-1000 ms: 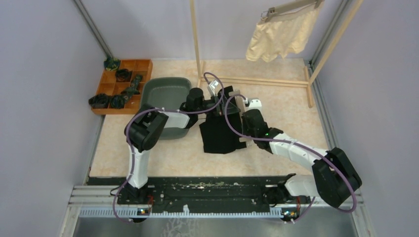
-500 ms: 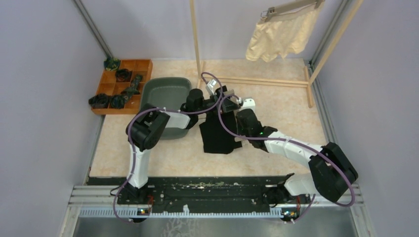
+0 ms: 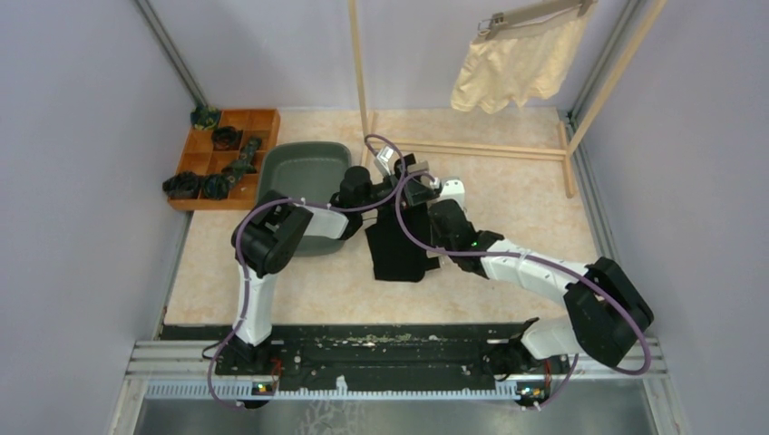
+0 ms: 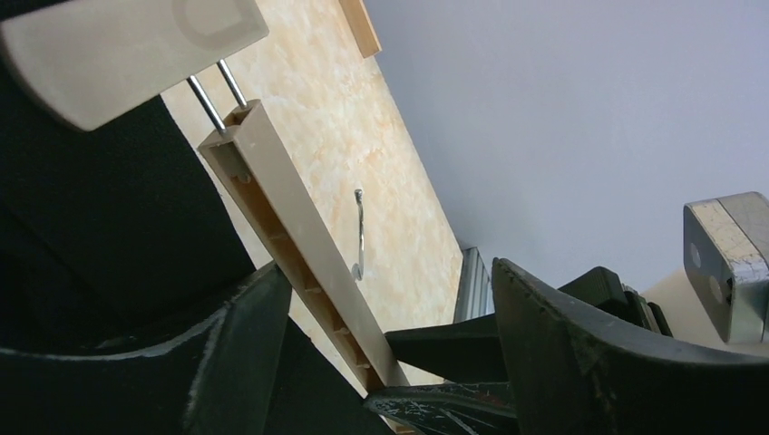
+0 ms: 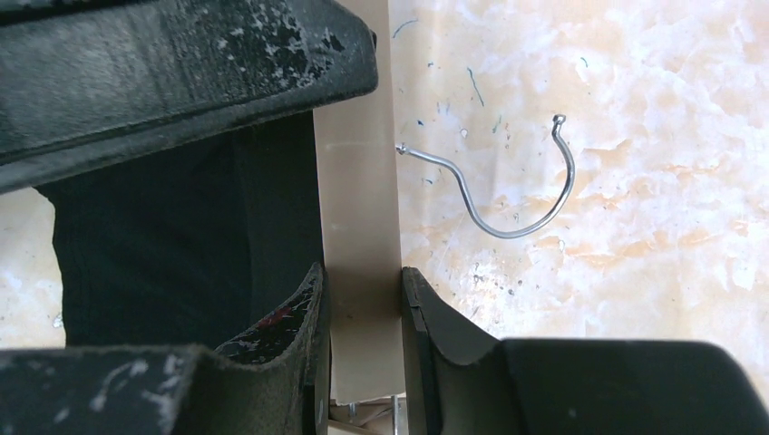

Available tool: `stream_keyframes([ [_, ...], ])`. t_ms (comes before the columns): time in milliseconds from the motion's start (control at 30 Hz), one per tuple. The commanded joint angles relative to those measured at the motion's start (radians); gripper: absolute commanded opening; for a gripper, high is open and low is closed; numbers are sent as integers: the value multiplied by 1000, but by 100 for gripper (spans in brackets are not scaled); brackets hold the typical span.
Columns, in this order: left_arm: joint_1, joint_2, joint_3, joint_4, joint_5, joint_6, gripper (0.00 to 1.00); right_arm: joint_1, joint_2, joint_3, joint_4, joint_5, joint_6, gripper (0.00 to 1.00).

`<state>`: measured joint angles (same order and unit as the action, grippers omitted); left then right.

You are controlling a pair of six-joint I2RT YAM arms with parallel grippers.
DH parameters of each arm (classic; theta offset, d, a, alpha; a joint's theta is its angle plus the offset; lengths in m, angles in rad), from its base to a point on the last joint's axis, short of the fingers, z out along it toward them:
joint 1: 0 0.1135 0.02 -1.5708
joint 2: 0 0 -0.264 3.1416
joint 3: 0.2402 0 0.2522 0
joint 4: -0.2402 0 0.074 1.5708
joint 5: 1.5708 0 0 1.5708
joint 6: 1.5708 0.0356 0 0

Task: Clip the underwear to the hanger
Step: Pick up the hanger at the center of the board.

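The black underwear point(image 3: 399, 249) lies flat on the table, also seen in the right wrist view point(image 5: 163, 245). A beige hanger bar point(image 5: 358, 227) with a wire hook point(image 5: 517, 186) lies along its right edge. My right gripper point(image 5: 363, 281) is shut on the bar; in the top view it point(image 3: 432, 199) sits at the garment's right edge. My left gripper point(image 4: 385, 272) is open, its jaws wide apart with the bar point(image 4: 290, 236) between them, beside a cream clip point(image 4: 118, 45). The cream-yellow underwear point(image 3: 512, 68) hangs clipped on another hanger on the rack.
A grey tub point(image 3: 304, 172) stands left of the grippers. A wooden compartment tray point(image 3: 258, 122) with dark items sits at the far left. The wooden rack's post point(image 3: 359, 72) and base rail point(image 3: 481, 148) stand just behind the grippers. Walls close in both sides.
My right arm has moved left and forward, bringing its gripper closer to the left one over the hanger. The left gripper has shifted slightly away. The black underwear stays put.
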<state>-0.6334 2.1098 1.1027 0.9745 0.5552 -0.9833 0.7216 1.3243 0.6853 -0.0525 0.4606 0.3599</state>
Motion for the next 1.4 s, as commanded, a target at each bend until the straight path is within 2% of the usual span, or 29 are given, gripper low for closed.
stream_keyframes([
  [0,-8,17,-7,62,-2,-14,81,23,8,68,59,42,7,0],
  [333,-8,47,-8,143,27,-59,30,35,3,68,60,65,5,0],
  [533,-8,53,-13,161,34,-64,7,36,-5,65,55,81,5,0],
  [600,-6,55,-15,166,36,-69,1,35,-14,63,52,89,6,4],
  [700,-2,57,-23,192,47,-83,0,33,-37,61,40,109,-4,16],
  [767,7,57,-37,230,56,-104,0,17,-63,57,36,96,-10,21],
  [933,34,62,-55,318,96,-136,0,-70,-171,11,59,-29,-22,31],
  [1133,73,82,-63,496,166,-202,0,-159,-301,-37,61,-163,-39,45],
  [1367,91,131,-51,677,232,-297,0,-234,-341,-64,76,-299,-38,61],
])
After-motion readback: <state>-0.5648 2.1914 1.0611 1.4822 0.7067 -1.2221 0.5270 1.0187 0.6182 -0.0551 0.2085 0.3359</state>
